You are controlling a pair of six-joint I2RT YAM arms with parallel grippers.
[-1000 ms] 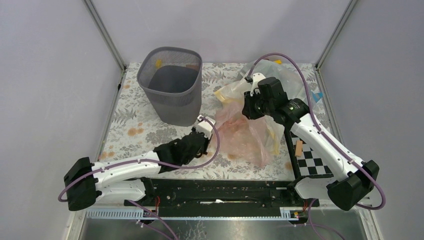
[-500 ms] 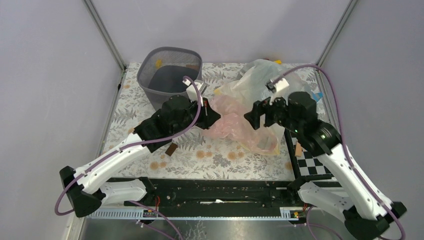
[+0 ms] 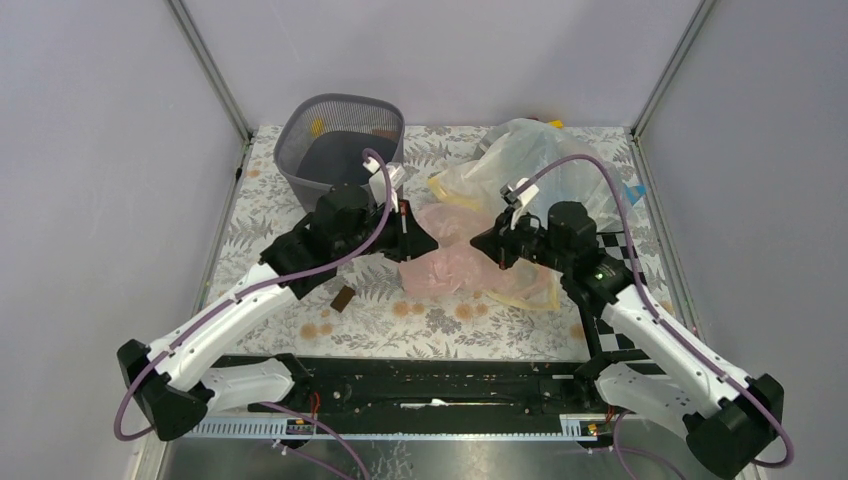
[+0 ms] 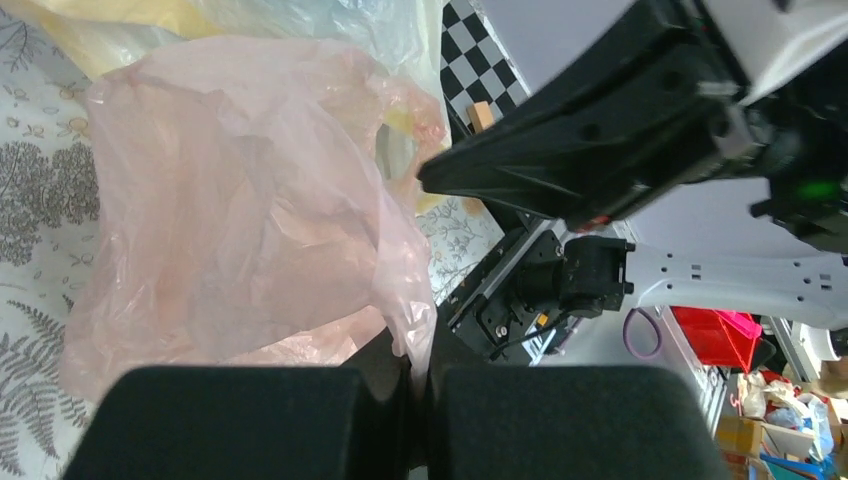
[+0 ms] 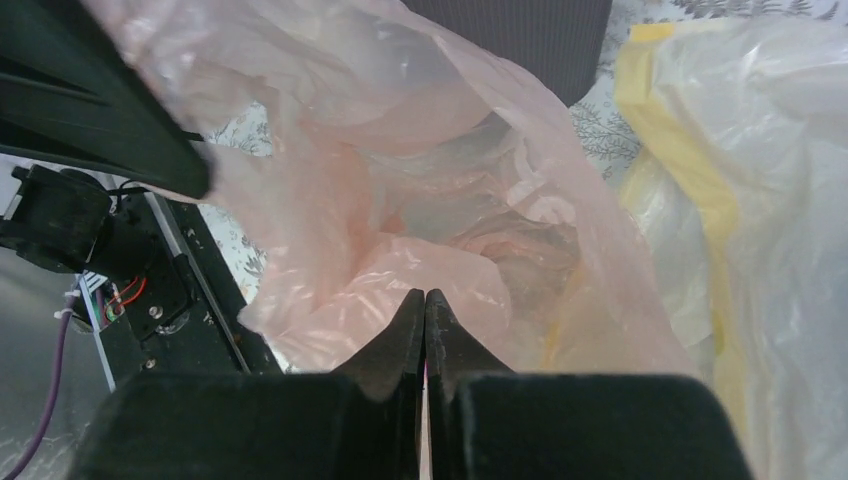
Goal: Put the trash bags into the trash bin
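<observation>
The trash bin is set at the far left of the table. The trash bag is placed to its right and nearer, at mid-table, between the left gripper and the right gripper. A larger bag is spread behind it, to the right. A small block is laid before the bin.

Right claw now on trash bags.

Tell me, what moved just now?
The left gripper, pinching the pink bag, swung up and back toward the bin. The right gripper came nearer and closed on the bag's other side. Bin and clear bag stayed put.
</observation>
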